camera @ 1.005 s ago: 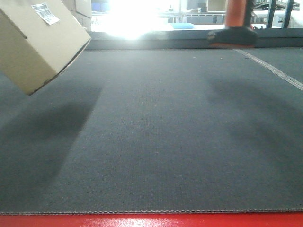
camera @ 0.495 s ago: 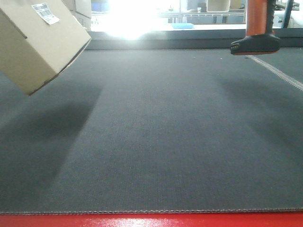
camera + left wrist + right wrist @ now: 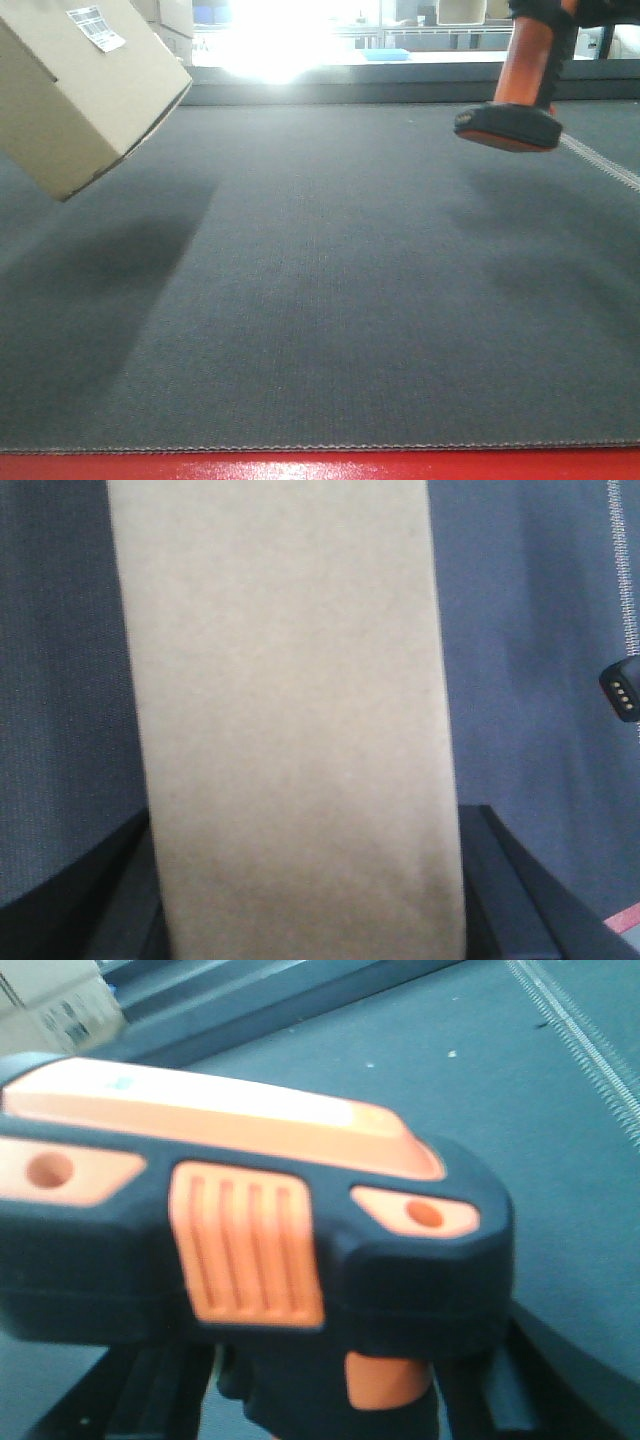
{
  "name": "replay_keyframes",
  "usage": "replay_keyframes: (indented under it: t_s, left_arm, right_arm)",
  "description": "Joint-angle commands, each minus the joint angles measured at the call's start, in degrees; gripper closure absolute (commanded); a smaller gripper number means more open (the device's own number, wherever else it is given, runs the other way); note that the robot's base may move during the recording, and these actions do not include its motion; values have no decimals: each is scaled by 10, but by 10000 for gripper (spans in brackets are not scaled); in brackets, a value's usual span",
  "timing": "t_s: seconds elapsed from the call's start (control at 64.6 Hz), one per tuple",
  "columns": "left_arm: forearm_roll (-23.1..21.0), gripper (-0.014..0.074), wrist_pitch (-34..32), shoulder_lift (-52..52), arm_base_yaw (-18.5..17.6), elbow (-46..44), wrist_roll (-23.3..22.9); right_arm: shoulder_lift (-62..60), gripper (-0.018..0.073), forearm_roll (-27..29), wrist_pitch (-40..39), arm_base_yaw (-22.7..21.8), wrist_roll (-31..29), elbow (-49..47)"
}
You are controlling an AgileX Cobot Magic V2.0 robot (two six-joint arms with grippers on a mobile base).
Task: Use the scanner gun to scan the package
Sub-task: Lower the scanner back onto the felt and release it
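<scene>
Package [image 3: 75, 100]: held clear of the grey mat [image 3: 320, 300], tilted, one corner lowest. White barcode label [image 3: 96, 27] on its upper face. No shift across the last second. In the left wrist view the plain brown face [image 3: 290, 710] fills the space between the dark fingers of the left gripper [image 3: 305, 900], which is clamped on it.

Scanner gun [image 3: 520, 90]: well apart from the package, across the mat, also airborne.
- A second ago the orange handle hung upright.
- Half a second ago it sat further from the package, still upright.
- Now it is lower and leaning, with the flat black base swung back toward the package.

The head is cut off at the top of the front view. In the right wrist view the black and orange head [image 3: 250, 1220] sits over the right gripper [image 3: 320, 1400]. Dark fingers show on either side of the handle, so the gripper reads as clenched on it.

Judgement: the right arm is re-aiming, tipping the gun toward the label side rather than closing the gap. Whether the scan window is on the label cannot be told. The scan looks not yet done, and aim on that small label is the remaining need.
</scene>
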Motion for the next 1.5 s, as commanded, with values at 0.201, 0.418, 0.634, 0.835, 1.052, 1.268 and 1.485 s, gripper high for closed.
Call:
replay_keyframes:
  t_s: [0.201, 0.418, 0.634, 0.835, 1.052, 1.268, 1.485]
  left_arm:
    - [-9, 708, -3, -8, 0, -1, 3]
    - [-9, 708, -3, -8, 0, -1, 3]
    - [-9, 708, -3, -8, 0, -1, 3]
    - [-9, 708, -3, -8, 0, -1, 3]
    - [-9, 708, -3, -8, 0, -1, 3]
    - [-9, 708, -3, -8, 0, -1, 3]
    - [-9, 708, -3, -8, 0, -1, 3]
  right_arm:
    - [-23, 720, -103, -33, 1, 67, -5]
    - [-22, 720, -263, -110, 1, 67, -5]
    - [-22, 720, -263, -222, 11, 71, 28]
    - [-19, 720, -305, -279, 16, 190, 97]
    - [11, 720, -345, -274, 16, 200, 107]
    - [50, 720, -348, -315, 17, 200, 106]
    - [104, 720, -348, -426, 44, 200, 105]
